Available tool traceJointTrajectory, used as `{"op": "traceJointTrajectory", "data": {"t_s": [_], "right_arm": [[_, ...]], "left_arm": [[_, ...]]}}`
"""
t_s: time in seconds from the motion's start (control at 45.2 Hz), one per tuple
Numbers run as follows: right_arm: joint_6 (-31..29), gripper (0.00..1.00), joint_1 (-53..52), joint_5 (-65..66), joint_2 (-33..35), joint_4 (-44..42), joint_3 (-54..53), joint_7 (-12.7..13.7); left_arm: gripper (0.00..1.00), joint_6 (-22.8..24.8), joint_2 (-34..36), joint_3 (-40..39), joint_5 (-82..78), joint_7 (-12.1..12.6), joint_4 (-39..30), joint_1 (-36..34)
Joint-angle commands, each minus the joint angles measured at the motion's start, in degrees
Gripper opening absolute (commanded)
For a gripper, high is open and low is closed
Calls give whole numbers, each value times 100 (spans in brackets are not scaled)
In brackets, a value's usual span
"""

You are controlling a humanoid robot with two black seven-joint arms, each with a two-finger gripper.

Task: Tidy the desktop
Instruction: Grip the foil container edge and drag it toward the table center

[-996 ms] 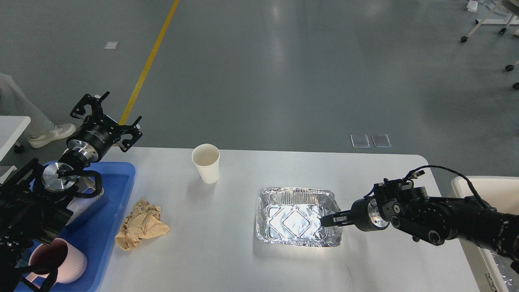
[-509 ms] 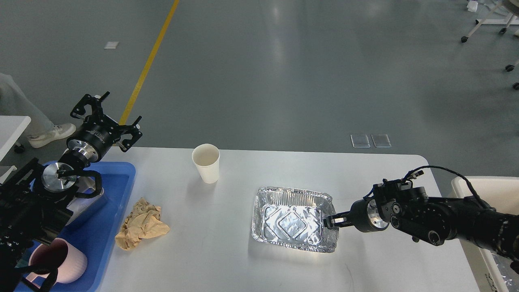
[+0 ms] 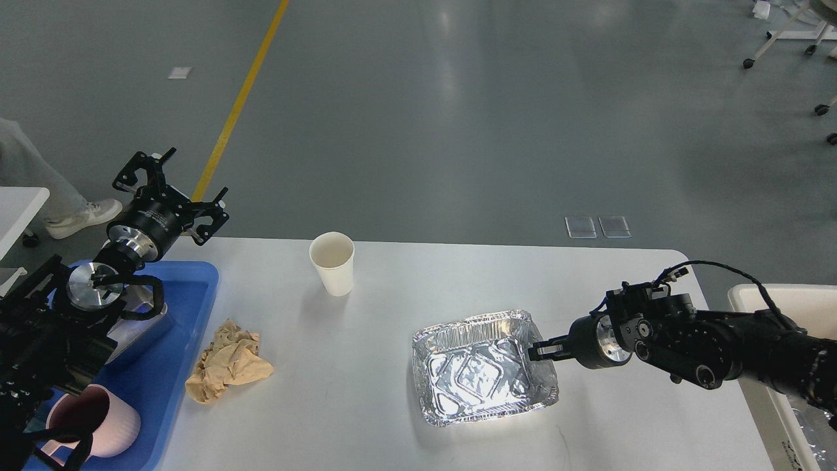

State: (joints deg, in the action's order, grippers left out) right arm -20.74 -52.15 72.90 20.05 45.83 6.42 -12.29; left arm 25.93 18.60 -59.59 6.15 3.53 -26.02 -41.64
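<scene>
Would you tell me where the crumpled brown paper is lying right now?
In the head view, the crumpled brown paper lies on the desktop's left side, beside the blue tray, below-left of the paper cup.

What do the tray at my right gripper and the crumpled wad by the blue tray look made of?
Tray: thin aluminium foil, shiny, with ribbed, wrinkled walls and glare. Wad: tan paper, matte, sharply creased, probably a napkin or a bag.

My left arm [image 3: 46, 340] hides much of the blue tray [image 3: 196, 294] and the grey object in it. The pink cup [image 3: 98, 418] is partly covered. The cream bin [image 3: 785, 301] runs off the right edge. My right jaws are too dark to tell apart at the foil tray's [image 3: 480, 369] rim.
</scene>
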Motion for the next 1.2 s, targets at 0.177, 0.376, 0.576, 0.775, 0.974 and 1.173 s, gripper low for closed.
{"op": "traceJointTrajectory", "data": {"t_s": [0.177, 0.376, 0.576, 0.775, 0.974, 1.173], "right_arm": [[-61, 0, -357, -13, 368, 365, 0, -54], [-403, 0, -796, -162, 956, 1015, -9, 16], [-878, 0, -1393, -610, 1844, 1973, -9, 271], [-1274, 0, -2009, -1269, 2416, 2808, -9, 877], [-1441, 0, -2633, -2367, 2328, 3090, -9, 1141], [-1398, 0, -2879, -2964, 1724, 3055, 148, 1518]], "left_arm": [[97, 0, 3, -9, -9, -1, 0, 86], [97, 9, 56, 88, -35, -1, 0, 95], [97, 44, 82, 105, -44, 7, 0, 121], [97, 167, 126, 105, -44, -1, 26, 174], [97, 281, 153, 105, -44, 7, 44, 209], [97, 396, 284, 105, -53, 8, 44, 227]]}}
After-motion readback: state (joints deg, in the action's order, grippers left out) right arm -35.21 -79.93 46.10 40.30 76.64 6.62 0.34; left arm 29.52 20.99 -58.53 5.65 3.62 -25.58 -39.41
